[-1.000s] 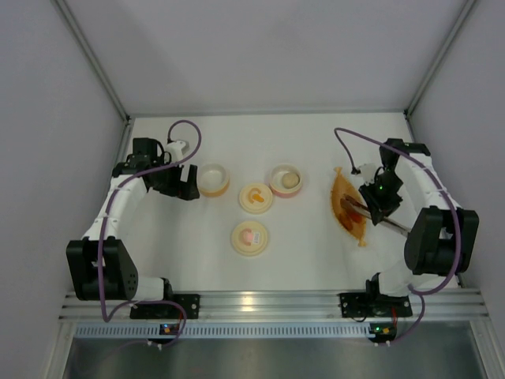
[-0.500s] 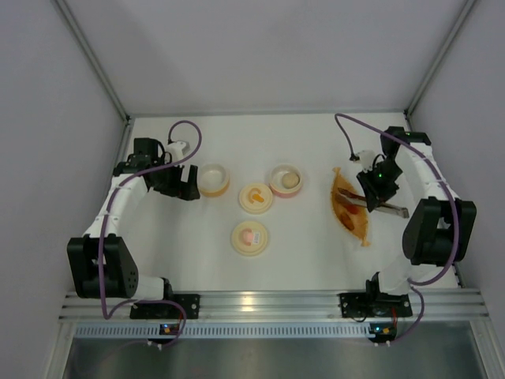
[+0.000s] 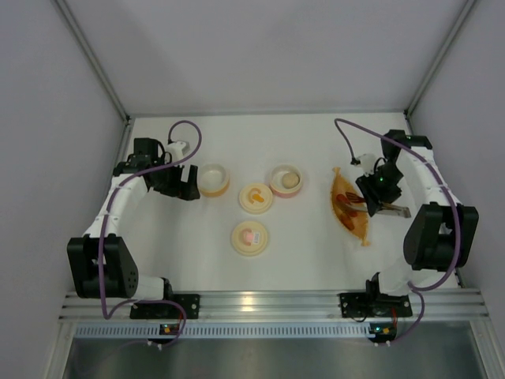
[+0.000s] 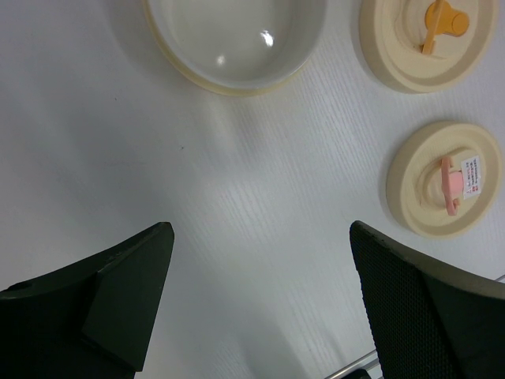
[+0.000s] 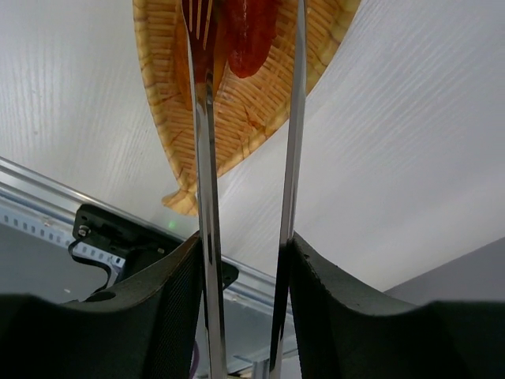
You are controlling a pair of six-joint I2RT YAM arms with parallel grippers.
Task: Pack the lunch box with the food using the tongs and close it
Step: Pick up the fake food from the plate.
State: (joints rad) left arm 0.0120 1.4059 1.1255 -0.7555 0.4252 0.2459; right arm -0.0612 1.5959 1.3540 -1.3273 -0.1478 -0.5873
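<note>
My right gripper point(image 3: 379, 192) is part open around the tongs point(image 5: 207, 158), a finger pressing on each slim metal arm. The two arms stand apart, and their tips reach over the orange boat-shaped tray point(image 5: 237, 118). A red-orange sausage point(image 5: 251, 31) lies in the tray between the tips. From above, the tray point(image 3: 353, 223) sits at the right. A pink-rimmed round container point(image 3: 276, 175) holds a cream-white ball point(image 3: 289, 181). An empty orange-rimmed container point(image 3: 213, 179) stands in front of my open left gripper point(image 3: 183, 188). Nothing is between the left gripper's point(image 4: 260, 300) fingers.
Two cream lids lie mid-table, one with an orange knob point(image 3: 256, 197), one with a pink knob point(image 3: 250, 237). The left wrist view shows the same lids point(image 4: 426, 39) point(image 4: 446, 189) and the empty container point(image 4: 237, 39). Walls enclose the table; a metal rail point(image 3: 268, 304) runs along the near edge.
My right gripper has swung toward the far side above the tray. The tongs' arms have spread wider apart. The left arm has stayed still.
</note>
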